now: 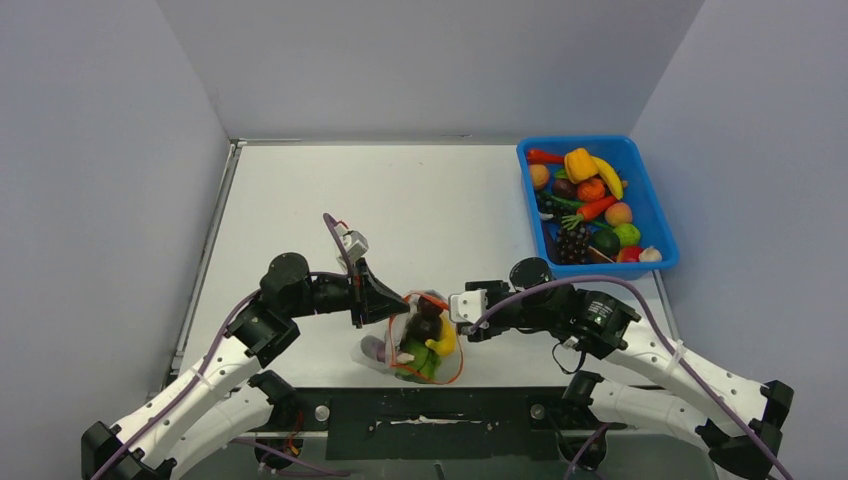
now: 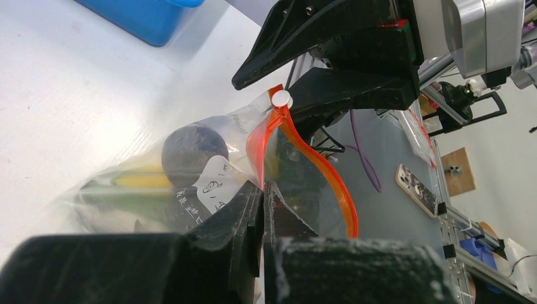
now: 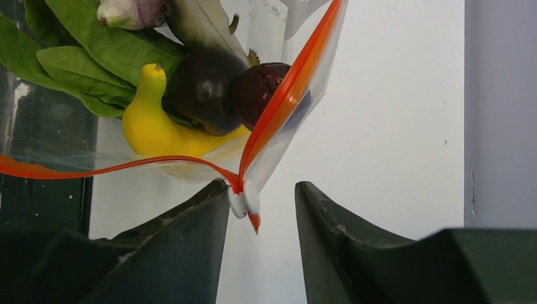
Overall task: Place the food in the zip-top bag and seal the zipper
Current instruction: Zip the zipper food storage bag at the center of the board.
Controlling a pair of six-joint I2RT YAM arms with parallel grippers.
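Left gripper, top view: is clamping one edge of the clear crinkly zip-top bag, which is held up over the white table between both arms with toy food inside; right gripper is facing it from the opposite side. Left wrist view: shut fingers are pinching plastic beside the orange-red zipper strip, which is arcing away toward the white slider tab. Right wrist view: jaws are standing apart, the slider is sitting between them against one finger, and the zipper is forking from it to the left and ahead to the right, its mouth gaping over a yellow toy banana.

Bright, even light, soft shadows; the left claw seems blurred up close.
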